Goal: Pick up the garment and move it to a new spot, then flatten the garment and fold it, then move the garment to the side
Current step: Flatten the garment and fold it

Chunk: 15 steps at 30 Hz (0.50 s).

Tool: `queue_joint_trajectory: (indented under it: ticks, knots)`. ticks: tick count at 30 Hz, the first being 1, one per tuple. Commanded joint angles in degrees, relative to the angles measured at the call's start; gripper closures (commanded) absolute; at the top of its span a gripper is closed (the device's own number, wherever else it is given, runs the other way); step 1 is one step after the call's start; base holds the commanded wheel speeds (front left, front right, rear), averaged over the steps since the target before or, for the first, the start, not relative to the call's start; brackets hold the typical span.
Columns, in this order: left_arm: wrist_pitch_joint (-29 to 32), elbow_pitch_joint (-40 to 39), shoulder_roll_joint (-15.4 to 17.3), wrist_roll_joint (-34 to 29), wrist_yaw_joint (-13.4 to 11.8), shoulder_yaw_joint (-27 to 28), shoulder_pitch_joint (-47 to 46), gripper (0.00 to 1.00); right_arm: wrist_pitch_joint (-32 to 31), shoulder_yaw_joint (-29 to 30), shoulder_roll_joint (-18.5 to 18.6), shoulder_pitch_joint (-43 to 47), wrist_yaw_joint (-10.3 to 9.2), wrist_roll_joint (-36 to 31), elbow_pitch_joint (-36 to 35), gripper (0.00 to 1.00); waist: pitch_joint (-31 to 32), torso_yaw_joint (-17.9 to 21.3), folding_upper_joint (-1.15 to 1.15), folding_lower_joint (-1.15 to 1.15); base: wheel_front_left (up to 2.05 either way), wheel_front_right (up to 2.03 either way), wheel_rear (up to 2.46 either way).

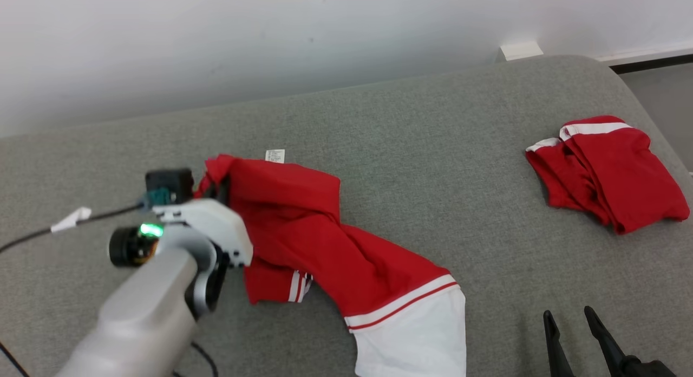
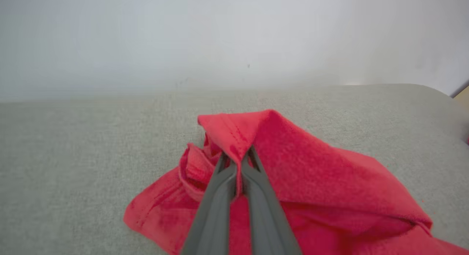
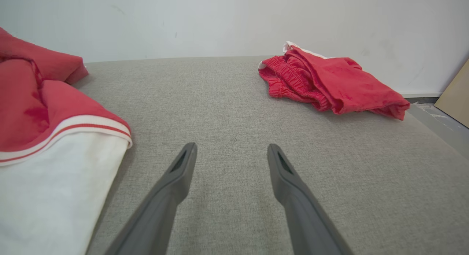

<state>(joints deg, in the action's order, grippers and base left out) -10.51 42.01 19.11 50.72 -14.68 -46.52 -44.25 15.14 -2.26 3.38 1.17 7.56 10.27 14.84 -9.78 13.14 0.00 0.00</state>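
The left gripper (image 2: 238, 158) is pinched tight on a red fold of the shirt (image 1: 325, 247), which lies crumpled on the grey cushion (image 1: 433, 144). The right gripper (image 3: 231, 152) hovers beside its white end, jaws wide and holding nothing.

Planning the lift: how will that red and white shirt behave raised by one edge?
Probably floppy: the shirt lies in soft folds and should hang from the left gripper. Likely light, thin cloth. Its white end may drag on the grey surface.

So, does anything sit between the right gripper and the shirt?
Nothing visible. Bare grey cushion lies between the open right gripper and the shirt; the shorts lie off to the other side.
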Motion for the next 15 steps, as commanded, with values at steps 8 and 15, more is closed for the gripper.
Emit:
queue_joint_trajectory:
  ticks: [8,15]
  knots:
    - [1.8,4.2,-2.4,-3.7,0.4,-2.0,-10.6,1.00,-0.1,-1.9,0.0,-2.7,-0.17,0.6,0.7,0.00,-2.5,2.7,0.00,0.00,0.00,0.00,0.00]
    - [-0.7,11.7,-6.3,-6.0,3.1,-4.2,-15.7,0.00,-0.1,-2.4,-0.2,-3.1,-0.17,1.1,1.2,0.00,-3.3,4.6,0.00,0.00,0.00,0.00,0.00]
